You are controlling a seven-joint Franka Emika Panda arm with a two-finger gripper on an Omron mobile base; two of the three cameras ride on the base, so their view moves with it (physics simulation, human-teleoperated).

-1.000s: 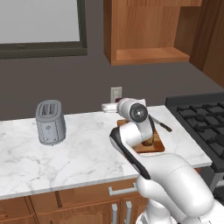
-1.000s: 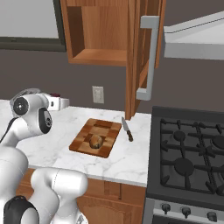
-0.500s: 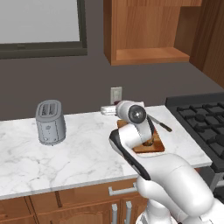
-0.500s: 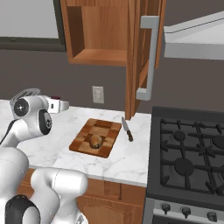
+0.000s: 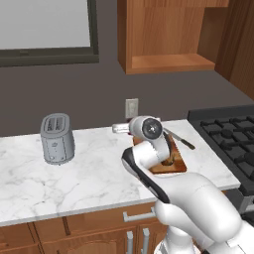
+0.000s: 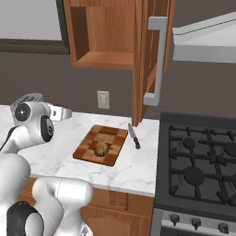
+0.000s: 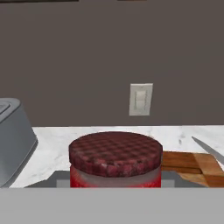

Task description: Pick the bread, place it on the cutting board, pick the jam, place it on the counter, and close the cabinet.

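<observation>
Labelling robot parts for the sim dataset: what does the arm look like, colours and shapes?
The arm is glossy white, with rounded, bulbous links and black seams where the links meet. A round dark grey joint cap with a small silvery centre sits at the upper joint; the same cap shows from the right base view. No cables or markings are visible.

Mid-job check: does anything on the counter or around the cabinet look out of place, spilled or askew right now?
Nothing spilled or damaged. The bread sits on the cutting board, a knife lies loose on the counter beside the board, and the cabinet door hangs open over it. The jam is upright at the gripper.
</observation>
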